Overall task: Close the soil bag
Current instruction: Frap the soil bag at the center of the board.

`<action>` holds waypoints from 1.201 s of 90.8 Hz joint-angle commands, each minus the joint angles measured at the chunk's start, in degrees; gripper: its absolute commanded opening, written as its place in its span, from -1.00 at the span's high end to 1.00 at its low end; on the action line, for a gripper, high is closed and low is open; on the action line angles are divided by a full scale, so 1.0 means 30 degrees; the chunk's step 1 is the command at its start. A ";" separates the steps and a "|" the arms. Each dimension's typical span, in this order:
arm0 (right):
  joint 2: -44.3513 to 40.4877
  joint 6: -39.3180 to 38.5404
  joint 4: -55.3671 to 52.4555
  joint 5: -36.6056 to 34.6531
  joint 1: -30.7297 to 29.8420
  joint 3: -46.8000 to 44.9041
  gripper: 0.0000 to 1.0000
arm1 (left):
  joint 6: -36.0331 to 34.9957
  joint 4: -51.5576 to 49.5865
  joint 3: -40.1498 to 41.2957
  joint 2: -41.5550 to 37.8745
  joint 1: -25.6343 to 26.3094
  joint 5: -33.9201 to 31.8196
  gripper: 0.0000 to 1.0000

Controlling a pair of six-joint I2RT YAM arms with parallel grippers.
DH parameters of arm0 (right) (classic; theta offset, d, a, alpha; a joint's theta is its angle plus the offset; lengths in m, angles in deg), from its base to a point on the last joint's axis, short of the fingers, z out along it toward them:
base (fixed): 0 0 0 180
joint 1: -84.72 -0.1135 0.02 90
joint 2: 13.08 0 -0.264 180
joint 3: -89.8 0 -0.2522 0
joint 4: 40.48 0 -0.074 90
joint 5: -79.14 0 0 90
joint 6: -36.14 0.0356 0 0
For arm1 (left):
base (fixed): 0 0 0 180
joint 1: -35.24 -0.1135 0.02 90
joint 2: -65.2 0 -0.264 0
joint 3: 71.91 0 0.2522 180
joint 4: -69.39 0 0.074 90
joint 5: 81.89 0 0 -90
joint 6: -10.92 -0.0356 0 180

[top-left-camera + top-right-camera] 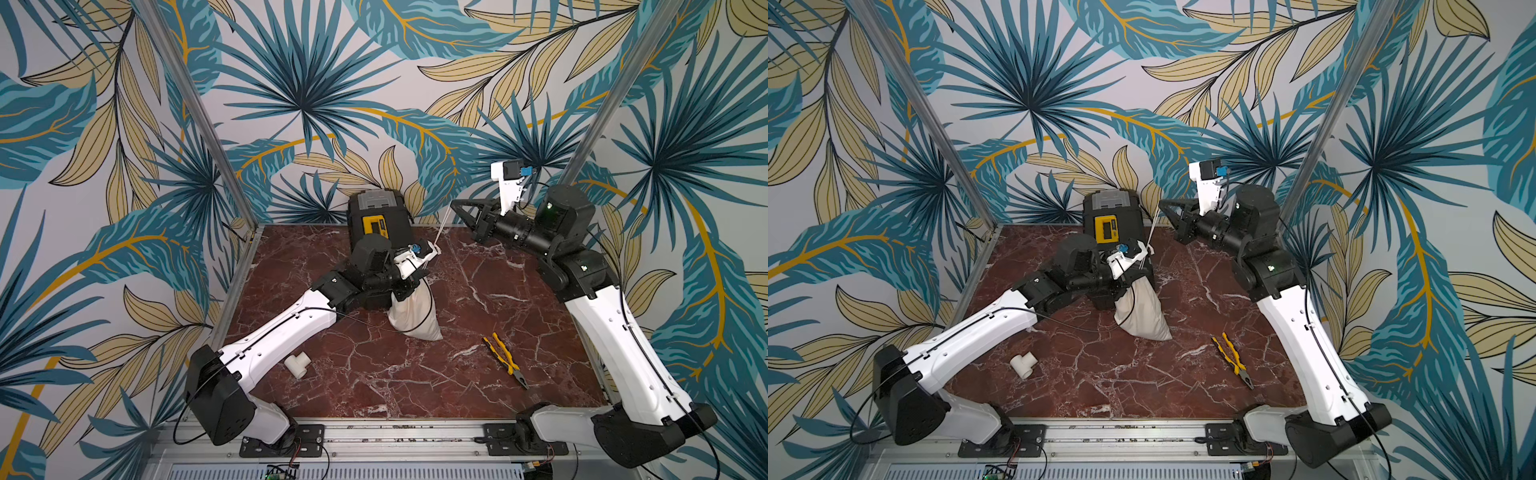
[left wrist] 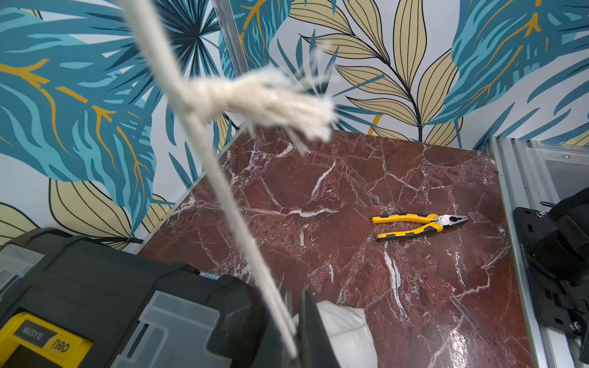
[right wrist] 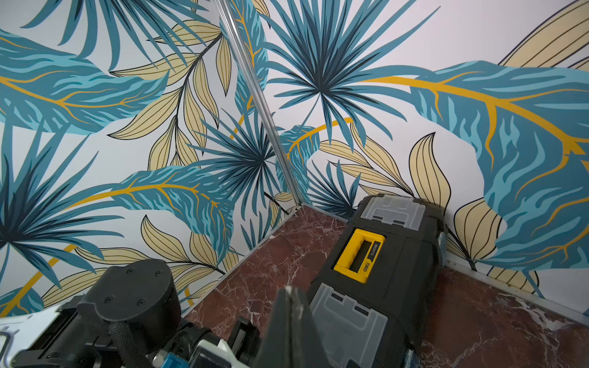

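Top views: in both, the bag lies on the marble table, just beside the near end of the black toolbox. It is cream-white cloth, plump at the base and narrowing to a gathered neck. The left gripper sits at that neck, with its fingers hidden under the wrist. The cord runs straight from the neck up to the right gripper. That gripper is raised beside the toolbox's far end, its fingers pinched together on the cord. Pliers and a white pipe tee lie well apart from the bag. The writing on the toolbox's yellow handle is too small to read.

Left wrist view: the fingers of the left gripper are closed to a narrow slit on the cord where it leaves the bag. Higher up, the cord carries a knot with a frayed tassel, both blurred. The toolbox handle reads "deli", seen inverted. The code next to it is not fully legible. The pliers have yellow-and-black handles.

Right wrist view: the right gripper has its fingers pressed shut, with a white scrap of cord at the tip. The toolbox handle bears "deli" and a code beginning "DL".
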 commanded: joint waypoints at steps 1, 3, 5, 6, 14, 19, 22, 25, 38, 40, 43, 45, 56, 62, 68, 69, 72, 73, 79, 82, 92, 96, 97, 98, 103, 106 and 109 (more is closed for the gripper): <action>-0.1344 -0.0302 0.4171 -0.0606 0.0272 0.0465 1.00 | 0.0163 -0.3316 0.0626 0.0595 -0.0100 0.0046 0.87; -0.1302 -0.0363 0.4028 -0.0528 0.0264 0.0576 1.00 | 0.0198 -0.3312 0.0655 0.0601 -0.0100 0.0018 0.82; -0.1248 -0.0379 0.3956 -0.0436 0.0262 0.0663 1.00 | 0.0244 -0.3304 0.0669 0.0603 -0.0100 -0.0003 0.76; -0.1219 -0.0367 0.3924 -0.0386 0.0276 0.0702 1.00 | 0.0256 -0.3283 0.0672 0.0608 -0.0100 0.0003 0.73; -0.1097 0.0053 0.4118 0.0177 0.0266 0.0625 1.00 | 0.0464 -0.3136 0.0641 0.0640 -0.0101 0.0065 0.56; -0.1046 0.0430 0.4549 0.0630 0.0264 0.0342 1.00 | 0.0603 -0.2958 0.0574 0.0659 -0.0104 0.0159 0.47; -0.1044 0.0659 0.4828 0.0909 0.0262 0.0109 1.00 | 0.0717 -0.2832 0.0512 0.0670 -0.0101 0.0192 0.44; -0.1033 0.0871 0.5042 0.1145 0.0262 -0.0126 1.00 | 0.0848 -0.2681 0.0427 0.0686 -0.0100 0.0222 0.42; -0.0999 0.1204 0.5298 0.1742 0.0271 -0.0770 1.00 | 0.1208 -0.2189 0.0200 0.0736 -0.0111 0.0382 0.36; -0.1011 0.1178 0.5299 0.1736 0.0271 -0.0838 1.00 | 0.1221 -0.2181 0.0167 0.0769 -0.0110 0.0395 0.36; -0.1036 0.1108 0.5280 0.1743 0.0263 -0.0881 1.00 | 0.1223 -0.2179 0.0098 0.0761 -0.0102 0.0390 0.37; -0.1064 0.1051 0.5250 0.1685 0.0262 -0.0895 1.00 | 0.1232 -0.2186 0.0091 0.0760 -0.0101 0.0331 0.40; -0.1173 0.0391 0.4575 0.1109 0.0294 -0.0728 1.00 | 0.1194 -0.2341 0.0153 0.0720 -0.0100 0.0056 0.66; -0.1273 0.0018 0.4174 0.0788 0.0357 -0.0641 1.00 | 0.1204 -0.2437 0.0267 0.0607 -0.0100 -0.0034 0.79; -0.1426 -0.0163 0.3874 0.0366 0.0525 -0.0641 1.00 | 0.1162 -0.2340 0.0537 0.0459 -0.0100 -0.0141 0.89; -0.1470 -0.0186 0.3839 0.0308 0.0569 -0.0639 1.00 | 0.1169 -0.2318 0.0606 0.0419 -0.0100 -0.0183 0.90; -0.1548 -0.0227 0.3809 0.0206 0.0670 -0.0622 1.00 | 0.1176 -0.2247 0.0746 0.0347 -0.0100 -0.0227 0.90; -0.1560 -0.0232 0.3807 0.0213 0.0700 -0.0615 1.00 | 0.1191 -0.2227 0.0754 0.0334 -0.0100 -0.0227 0.90; -0.1518 -0.0266 0.3728 0.0502 0.0841 -0.0293 1.00 | 0.1181 -0.2183 0.0794 0.0268 -0.0102 -0.0218 0.82; -0.1382 -0.0204 0.3714 0.0856 0.0847 -0.0070 1.00 | 0.1225 -0.2142 0.0784 0.0284 -0.0100 -0.0203 0.79; -0.0955 0.0207 0.3925 0.1820 0.0851 -0.0001 1.00 | 0.1276 -0.1759 0.0609 0.0368 -0.0100 0.0033 1.00; -0.1006 0.0224 0.4057 0.1611 0.0848 -0.0287 1.00 | 0.1405 -0.1791 0.0476 0.0446 -0.0100 -0.0037 1.00; -0.1054 0.0213 0.4107 0.1502 0.0862 -0.0403 1.00 | 0.1423 -0.1824 0.0473 0.0471 -0.0100 -0.0073 1.00; -0.1093 0.0164 0.4117 0.1403 0.0855 -0.0461 1.00 | 0.1432 -0.1869 0.0442 0.0498 -0.0100 -0.0120 1.00; -0.1351 -0.0104 0.4071 0.0608 0.0870 -0.0915 1.00 | 0.1464 -0.2043 0.0466 0.0505 -0.0122 -0.0226 1.00; -0.1500 -0.0305 0.3907 -0.0024 0.0953 -0.1155 1.00 | 0.1520 -0.2125 0.0531 0.0479 -0.0158 -0.0226 1.00; -0.1672 -0.0655 0.3579 -0.0675 0.1035 -0.1349 1.00 | 0.1575 -0.2179 0.0583 0.0305 -0.0170 -0.0251 1.00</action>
